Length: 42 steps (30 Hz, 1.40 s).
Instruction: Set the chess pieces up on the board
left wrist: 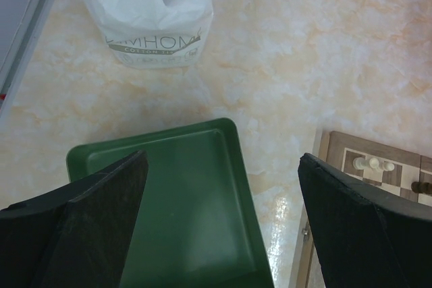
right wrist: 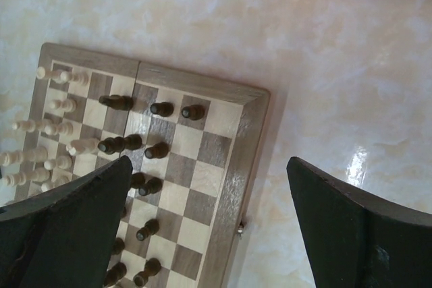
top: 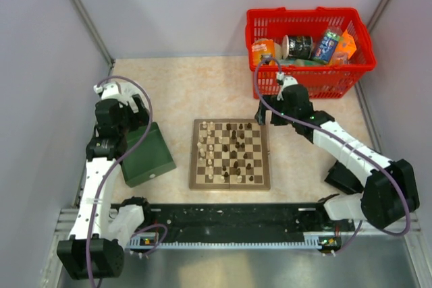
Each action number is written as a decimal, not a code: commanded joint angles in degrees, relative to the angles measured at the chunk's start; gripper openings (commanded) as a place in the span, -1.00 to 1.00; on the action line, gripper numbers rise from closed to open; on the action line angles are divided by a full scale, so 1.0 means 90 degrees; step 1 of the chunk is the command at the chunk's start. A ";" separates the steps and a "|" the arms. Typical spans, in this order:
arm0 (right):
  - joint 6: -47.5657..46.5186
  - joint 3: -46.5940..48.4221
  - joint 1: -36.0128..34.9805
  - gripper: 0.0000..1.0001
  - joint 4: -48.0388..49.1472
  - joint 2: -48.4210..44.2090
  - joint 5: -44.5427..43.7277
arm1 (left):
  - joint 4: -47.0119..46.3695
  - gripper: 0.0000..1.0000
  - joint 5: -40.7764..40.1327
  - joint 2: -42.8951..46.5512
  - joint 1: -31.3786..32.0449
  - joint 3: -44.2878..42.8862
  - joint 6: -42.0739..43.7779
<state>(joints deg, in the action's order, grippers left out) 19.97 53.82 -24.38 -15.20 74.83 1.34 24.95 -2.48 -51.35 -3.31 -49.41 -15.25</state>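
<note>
Board (top: 229,184): mid-table between the two arms, flat, edges square to the table.
Pieces (top: 229,150): all on the board but scattered. The cream ones crowd the left files and the dark ones are strewn down the middle and right, not in home rows.
Direction: from the right claw (right wrist: 208,163), the nearest dark pieces lie just left and below, and the rest run on toward the near edge.
Axis: most pieces look upright, so an approach from above would suit. Whether any lie toppled is too small to tell.
Nearer arm: the right one, hovering over the board's far right corner.
Right claw: fingers spread wide, holding and touching nothing.
Left claw (left wrist: 223,158): also spread wide and empty, hanging over the green box (left wrist: 189,220) left of the board, well apart from the pieces.
</note>
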 commanded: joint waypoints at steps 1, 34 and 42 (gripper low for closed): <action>-0.0177 0.0455 -0.0425 0.97 -0.0058 0.0113 -0.0383 | -0.0018 0.98 -0.0105 -0.0007 -0.0003 -0.0048 0.0190; 0.0018 0.1041 -0.2388 0.65 -0.0625 0.1402 -0.1371 | 0.0294 0.97 -0.0261 -0.0056 -0.0003 0.0031 0.0239; 0.0281 0.1012 -0.2857 0.45 -0.0703 0.1520 -0.1448 | 0.0343 0.97 -0.0330 -0.0076 -0.0003 0.0001 0.0278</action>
<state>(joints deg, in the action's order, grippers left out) 20.71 60.12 -47.99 -20.91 87.83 -10.09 28.32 -4.38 -52.05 -3.31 -49.28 -13.34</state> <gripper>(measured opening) 0.741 0.987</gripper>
